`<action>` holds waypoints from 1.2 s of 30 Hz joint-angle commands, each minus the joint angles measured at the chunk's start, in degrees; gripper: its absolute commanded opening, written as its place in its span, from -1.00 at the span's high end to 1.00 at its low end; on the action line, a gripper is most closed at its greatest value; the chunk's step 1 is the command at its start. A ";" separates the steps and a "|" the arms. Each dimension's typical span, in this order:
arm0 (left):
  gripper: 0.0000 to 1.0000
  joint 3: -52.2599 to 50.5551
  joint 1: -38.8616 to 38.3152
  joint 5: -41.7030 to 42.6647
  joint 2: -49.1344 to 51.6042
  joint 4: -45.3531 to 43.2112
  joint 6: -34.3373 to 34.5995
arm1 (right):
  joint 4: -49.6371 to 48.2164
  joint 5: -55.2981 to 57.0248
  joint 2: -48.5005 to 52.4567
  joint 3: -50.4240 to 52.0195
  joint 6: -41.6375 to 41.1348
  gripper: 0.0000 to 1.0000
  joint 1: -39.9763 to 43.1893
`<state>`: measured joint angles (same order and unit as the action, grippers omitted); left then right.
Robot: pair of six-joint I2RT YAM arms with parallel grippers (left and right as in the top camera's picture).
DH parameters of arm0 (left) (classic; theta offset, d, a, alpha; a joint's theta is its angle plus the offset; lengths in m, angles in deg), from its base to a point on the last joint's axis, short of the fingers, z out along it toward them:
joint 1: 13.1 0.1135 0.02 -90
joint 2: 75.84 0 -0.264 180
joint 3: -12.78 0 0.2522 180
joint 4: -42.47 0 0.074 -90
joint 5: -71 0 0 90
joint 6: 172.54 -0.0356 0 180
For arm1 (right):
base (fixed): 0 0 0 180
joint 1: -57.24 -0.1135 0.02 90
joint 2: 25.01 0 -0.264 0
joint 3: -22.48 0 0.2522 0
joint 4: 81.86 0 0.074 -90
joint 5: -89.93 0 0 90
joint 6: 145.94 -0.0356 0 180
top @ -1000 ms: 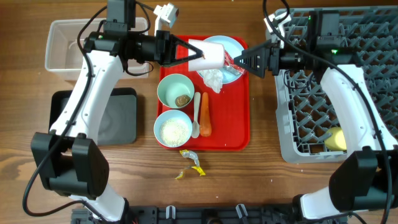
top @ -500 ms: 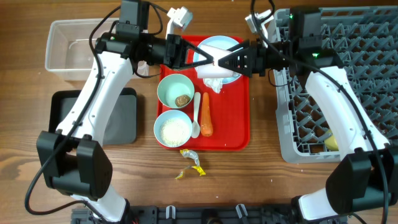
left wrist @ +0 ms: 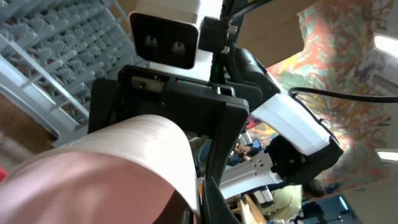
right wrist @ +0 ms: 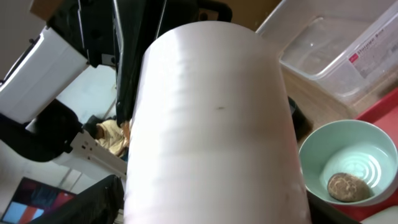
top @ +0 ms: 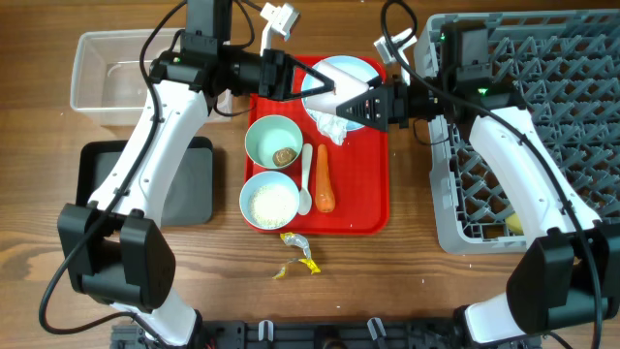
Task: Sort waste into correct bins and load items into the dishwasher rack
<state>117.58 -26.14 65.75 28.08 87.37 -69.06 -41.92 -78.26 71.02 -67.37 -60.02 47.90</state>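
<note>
Clear tub (top: 107, 68): sat at 10 o'clock from the red tray (top: 373, 194), with the black bin (top: 184, 184) at 9 o'clock.
Left gripper (top: 300, 80): clamped shut on the pink cup (right wrist: 211, 124), holding it sideways in what looked like a hand-off pose.
Pink cup: hung in the air between both grippers, over the tray's 12 o'clock end, above the plate (top: 354, 70) and tissue (top: 327, 126).
Tray clutter: two bowls, a spoon (top: 305, 184) and a carrot (top: 322, 179) lay towards 7 o'clock, clear of the cup.
Right gripper (top: 354, 102): fingers were spread either side of the cup; whether they were pressing on it could not be told.
Rack (top: 572, 78): stood at 3 o'clock, probably the cup's destination, and a yellow cup (top: 513, 225) sat at its 6 o'clock edge.
</note>
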 commanded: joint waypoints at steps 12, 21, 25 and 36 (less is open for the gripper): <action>0.92 0.46 -0.26 -0.42 -0.04 -1.60 2.43 | -15.89 -2.62 0.20 0.44 -12.39 -0.19 -0.24; 0.92 0.46 -0.26 -0.42 -0.04 -1.57 2.45 | -19.43 -2.86 0.20 0.44 -12.44 -0.36 -0.24; 0.92 0.46 -0.24 -0.42 -0.04 -1.62 2.43 | -19.10 -2.86 0.20 0.44 -12.61 0.00 -0.24; 0.39 0.46 -0.17 -0.44 -0.04 -2.29 2.43 | -18.23 -3.26 0.20 0.44 -12.41 0.03 3.13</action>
<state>117.85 -26.34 65.49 28.10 85.44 -66.51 -60.46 -79.77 71.43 -66.30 -73.46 49.23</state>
